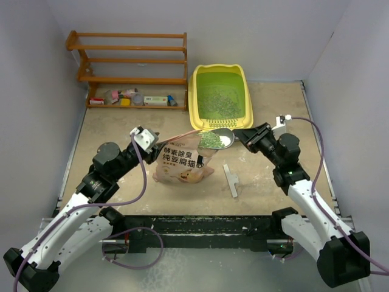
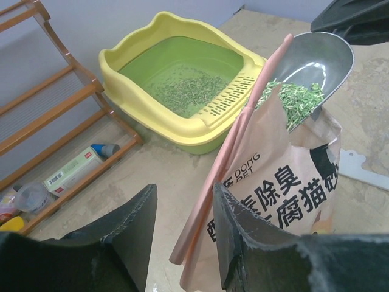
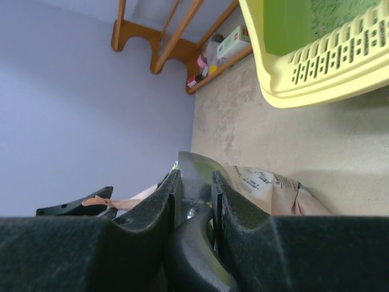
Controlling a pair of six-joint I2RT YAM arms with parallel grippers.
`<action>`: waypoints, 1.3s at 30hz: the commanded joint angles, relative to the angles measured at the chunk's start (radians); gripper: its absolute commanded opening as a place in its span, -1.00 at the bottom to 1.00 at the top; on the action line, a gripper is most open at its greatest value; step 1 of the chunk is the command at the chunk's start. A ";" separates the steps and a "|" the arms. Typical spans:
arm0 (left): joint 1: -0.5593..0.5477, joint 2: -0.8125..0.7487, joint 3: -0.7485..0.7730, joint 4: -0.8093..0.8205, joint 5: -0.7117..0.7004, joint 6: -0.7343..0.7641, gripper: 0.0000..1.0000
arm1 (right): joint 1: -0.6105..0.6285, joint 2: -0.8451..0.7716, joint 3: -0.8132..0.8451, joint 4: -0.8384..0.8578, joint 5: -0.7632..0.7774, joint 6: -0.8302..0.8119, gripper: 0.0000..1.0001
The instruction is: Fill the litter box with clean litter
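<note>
Litter (image 2: 298, 100) sits in the scoop (image 2: 322, 55) clamped between the right fingers (image 3: 146, 213).

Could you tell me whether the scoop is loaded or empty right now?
Loaded: the scoop holds a heap of green litter at its front edge; the rest of its bowl is bare.

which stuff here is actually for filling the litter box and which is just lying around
For the job: litter box, green litter, grey scoop in the right tool, printed litter bag at the left tool.
Lying about: wooden rack, small bottles and boxes on its bottom shelf, flat white piece beside the bag.
</note>
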 commanded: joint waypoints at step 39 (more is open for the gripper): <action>0.006 -0.022 -0.009 0.079 -0.097 -0.043 -0.05 | -0.164 0.016 -0.027 0.193 0.086 0.140 -1.00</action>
